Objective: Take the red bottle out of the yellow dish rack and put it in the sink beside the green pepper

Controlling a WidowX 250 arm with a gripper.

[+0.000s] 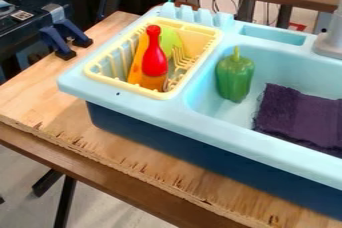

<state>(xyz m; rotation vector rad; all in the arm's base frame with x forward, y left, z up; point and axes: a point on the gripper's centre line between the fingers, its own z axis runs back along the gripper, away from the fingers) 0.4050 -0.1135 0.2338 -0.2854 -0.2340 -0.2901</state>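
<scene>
Yellow rack (123, 86) at the sink's (140, 110) left, holding a red bottle (154, 59) between orange (138, 61) and green (172, 38) items. Rumpled purple cloth (294, 114) in the basin, grey faucet (330, 44) behind. Wooden table (40, 97) underneath; blue clamps (56, 41) at its far left edge.

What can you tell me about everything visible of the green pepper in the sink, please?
The green pepper looks like glossy plastic, its lobed body whole, with a short, paler stem. Its stem end points toward the top of the picture. It rests inside the light blue basin, near the wall beside the yellow rack; whether it leans on that wall is unclear. The purple cloth lies nearby, apart from it.
</scene>
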